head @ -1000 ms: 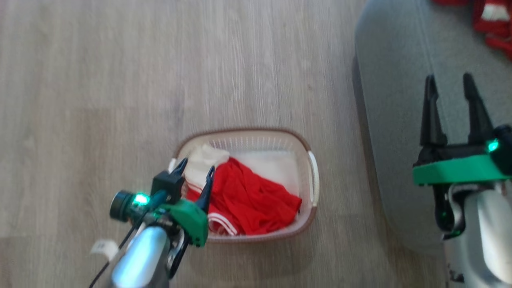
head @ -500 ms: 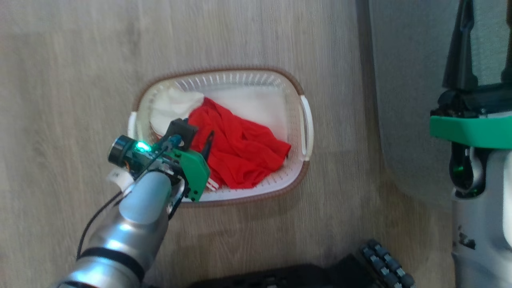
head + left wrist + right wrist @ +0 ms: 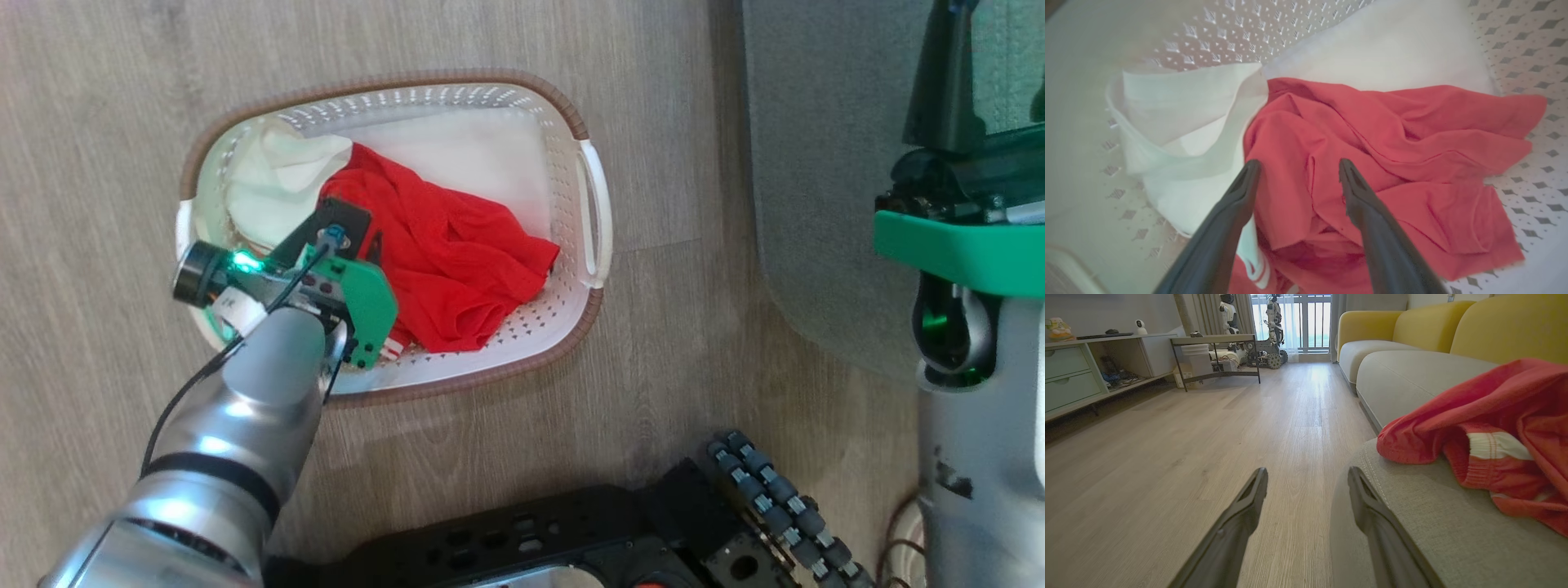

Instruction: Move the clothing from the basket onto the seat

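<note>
Left wrist view. My left gripper (image 3: 1296, 167) hangs inside the basket (image 3: 1229, 28) with its two dark fingers spread and nothing between them. The red garment (image 3: 1372, 134) lies crumpled directly below and ahead of the fingertips, and most of its folds run off to the right of the right-hand finger. Both tips stand over its left part. I cannot tell whether they touch the fabric. A white cloth (image 3: 1180, 118) is bunched against the perforated wall just left of the left-hand finger, touching the garment's edge. A white-striped hem (image 3: 1257, 273) shows close to the base of that finger.

Head view. The arm enters the basket's left half from above. The basket stands on the wooden floor (image 3: 98, 122), and the seat (image 3: 816, 163) lies well to the right of this gripper, apart from the basket's right handle (image 3: 594, 204).

Right wrist view. My right gripper (image 3: 1306, 473) is held level, jaws parted and empty. Its left finger shows against the floor and its right finger against the seat's rounded, stitched edge. A second red garment (image 3: 1494, 404) with a white panel rests on the cushion, ahead and to the right of the fingertips and clear of them.
</note>
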